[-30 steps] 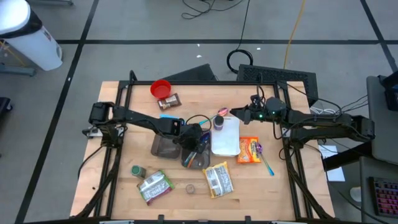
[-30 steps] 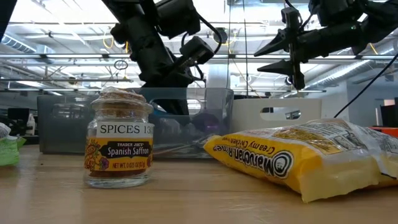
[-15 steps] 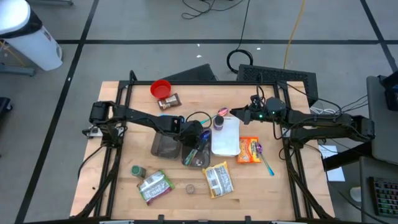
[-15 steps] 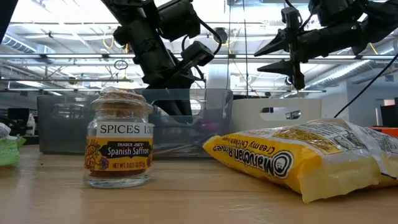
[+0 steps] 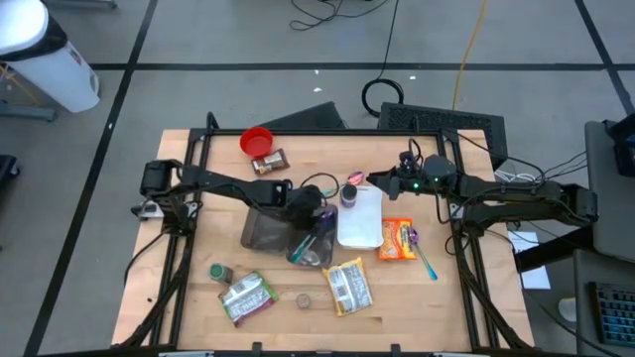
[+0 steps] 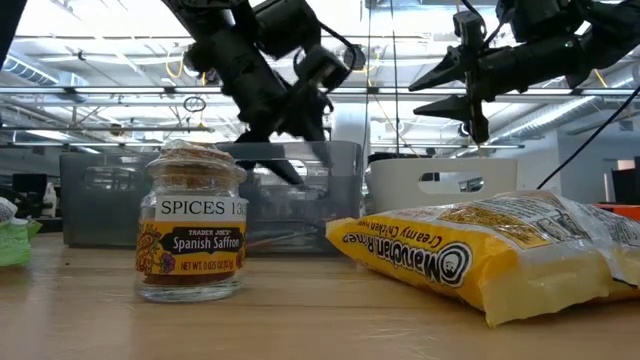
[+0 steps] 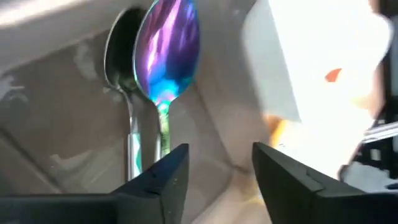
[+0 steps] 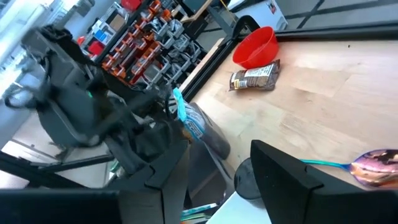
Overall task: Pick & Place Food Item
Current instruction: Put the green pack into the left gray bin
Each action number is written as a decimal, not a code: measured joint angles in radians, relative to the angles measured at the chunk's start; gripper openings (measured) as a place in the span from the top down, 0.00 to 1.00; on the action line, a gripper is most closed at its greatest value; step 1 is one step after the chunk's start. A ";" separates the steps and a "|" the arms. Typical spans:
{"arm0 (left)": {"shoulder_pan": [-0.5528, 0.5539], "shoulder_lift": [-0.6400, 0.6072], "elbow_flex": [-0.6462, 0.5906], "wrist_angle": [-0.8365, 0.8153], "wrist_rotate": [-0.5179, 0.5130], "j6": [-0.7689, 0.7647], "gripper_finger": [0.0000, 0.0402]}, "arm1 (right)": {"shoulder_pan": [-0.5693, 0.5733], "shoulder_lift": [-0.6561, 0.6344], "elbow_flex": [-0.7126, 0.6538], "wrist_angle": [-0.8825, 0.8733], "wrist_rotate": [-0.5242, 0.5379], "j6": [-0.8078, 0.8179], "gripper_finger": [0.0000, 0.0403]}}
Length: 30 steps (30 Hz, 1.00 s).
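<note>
Both jaw sets stand parted with nothing between them; left gripper hangs over the clear bin mid-table, right gripper hovers above the white tray's far edge.

Left to right on the table: small green-lidded jar; green snack bag just beside it; red bowl and brown packet at the far side; saffron spice jar; yellow ramen pack in front of the tray; orange snack pack beside the tray.

Left wrist view: iridescent spoon and a dark spoon lie side by side in the bin, just past the fingertips; bin wall stands between them and the tray.
</note>
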 joint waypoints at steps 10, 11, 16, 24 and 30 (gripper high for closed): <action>-0.013 -0.223 0.000 0.119 -0.185 0.152 0.46 | 0.000 0.000 0.000 0.009 0.000 -0.015 0.59; -0.015 -0.248 0.000 0.140 -0.208 0.184 0.46 | 0.000 0.000 0.000 0.013 0.000 -0.015 0.59; -0.021 -0.375 0.000 0.235 -0.270 0.328 0.48 | 0.000 0.000 0.000 0.019 0.000 -0.015 0.59; -0.021 -0.492 0.000 0.253 -0.309 0.421 0.52 | 0.000 0.000 0.000 0.019 0.000 -0.015 0.59; -0.021 -0.502 0.000 0.254 -0.346 0.433 0.52 | 0.001 0.000 0.000 0.022 0.000 -0.015 0.59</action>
